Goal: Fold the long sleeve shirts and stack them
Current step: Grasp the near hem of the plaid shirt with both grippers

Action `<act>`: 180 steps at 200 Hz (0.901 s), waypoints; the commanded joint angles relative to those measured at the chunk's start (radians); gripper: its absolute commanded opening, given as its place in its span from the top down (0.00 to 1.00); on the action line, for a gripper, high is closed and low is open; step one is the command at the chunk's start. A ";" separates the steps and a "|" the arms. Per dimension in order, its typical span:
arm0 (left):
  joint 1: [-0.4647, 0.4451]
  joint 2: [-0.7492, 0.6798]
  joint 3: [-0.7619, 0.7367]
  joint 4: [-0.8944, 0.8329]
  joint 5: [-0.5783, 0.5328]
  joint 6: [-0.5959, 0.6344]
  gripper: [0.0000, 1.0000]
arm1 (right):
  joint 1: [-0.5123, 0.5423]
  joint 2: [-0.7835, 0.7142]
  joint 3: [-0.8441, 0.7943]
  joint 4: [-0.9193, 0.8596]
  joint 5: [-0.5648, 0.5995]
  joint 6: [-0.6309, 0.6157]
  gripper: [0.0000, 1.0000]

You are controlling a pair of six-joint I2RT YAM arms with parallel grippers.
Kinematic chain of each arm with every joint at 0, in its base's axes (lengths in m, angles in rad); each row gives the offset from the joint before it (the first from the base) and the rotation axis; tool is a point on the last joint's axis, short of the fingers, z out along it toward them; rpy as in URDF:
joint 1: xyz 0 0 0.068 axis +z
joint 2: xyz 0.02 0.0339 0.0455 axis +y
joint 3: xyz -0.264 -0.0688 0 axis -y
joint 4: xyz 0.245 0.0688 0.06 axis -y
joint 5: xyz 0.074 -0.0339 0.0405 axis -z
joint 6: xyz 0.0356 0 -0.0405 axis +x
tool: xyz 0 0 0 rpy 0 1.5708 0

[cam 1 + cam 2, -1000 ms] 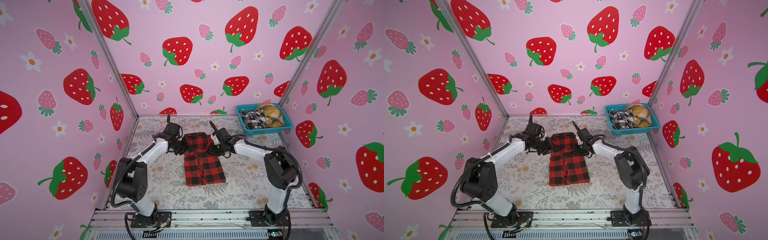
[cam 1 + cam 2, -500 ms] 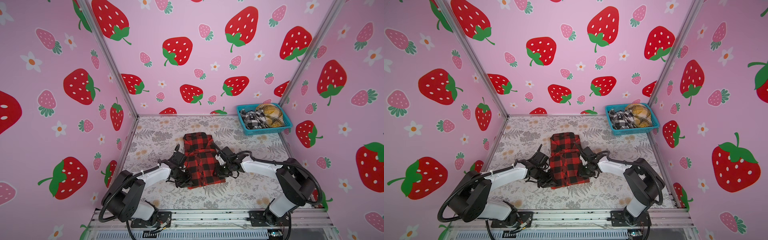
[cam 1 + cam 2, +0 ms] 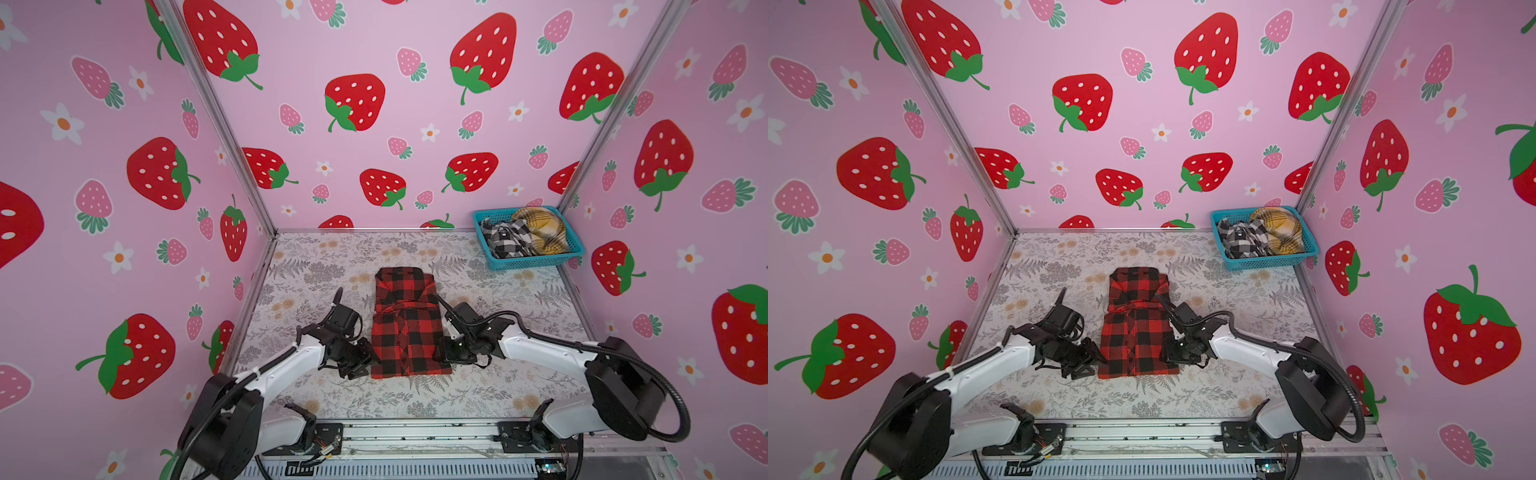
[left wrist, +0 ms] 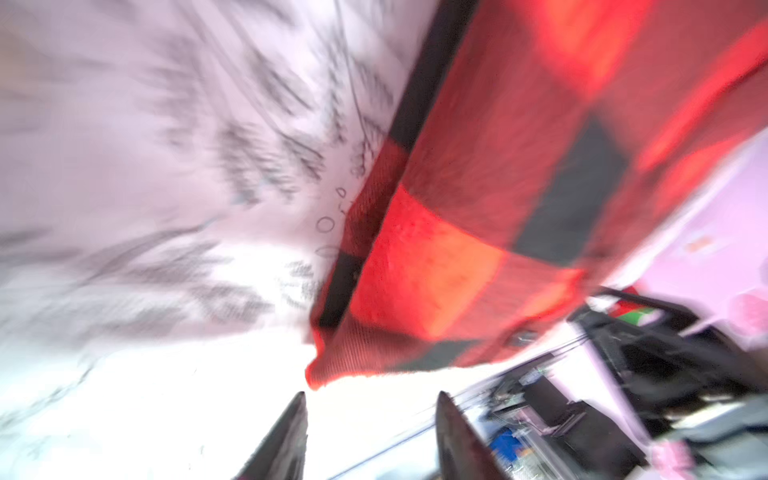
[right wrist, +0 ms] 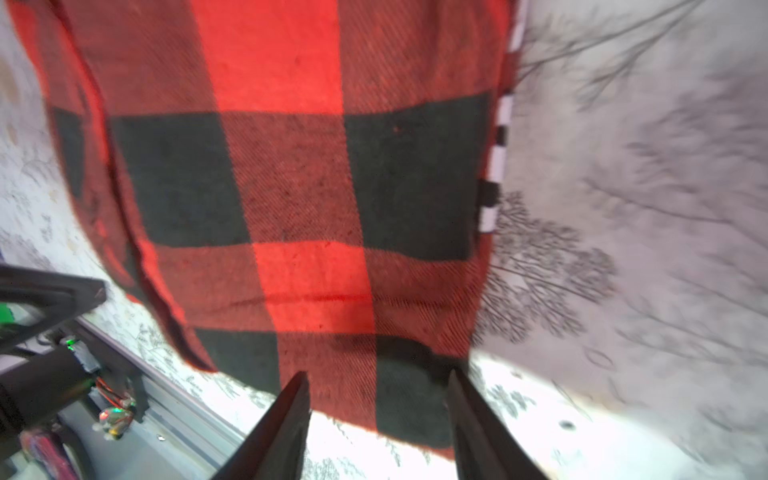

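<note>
We see the red-and-black shirt (image 3: pixel 409 328) lying folded in the middle of the tabletop (image 3: pixel 498 386). Our left tool (image 3: pixel 363 362) sits just beside the shirt's near left corner. Our right tool (image 3: pixel 444 353) sits at the shirt's right edge. Both tools have their fingers spread apart and hold nothing. In the right wrist view, the cloth lies under the gap. The black-and-white shirt (image 3: pixel 505 240) and the yellow shirt (image 3: pixel 540 230) sit bunched up in the teal basket (image 3: pixel 530 262) in the far right corner.
</note>
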 commanded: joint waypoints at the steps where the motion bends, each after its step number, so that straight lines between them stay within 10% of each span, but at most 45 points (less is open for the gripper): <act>1: 0.073 -0.120 0.016 -0.148 0.024 0.035 0.35 | -0.018 -0.046 0.008 -0.095 0.038 -0.003 0.34; 75: 0.083 -0.172 -0.202 0.140 0.167 -0.192 0.27 | -0.099 -0.122 -0.198 0.139 -0.192 0.093 0.23; 180: 0.081 0.073 -0.245 0.325 0.122 -0.200 0.29 | -0.152 -0.046 -0.352 0.382 -0.283 0.184 0.44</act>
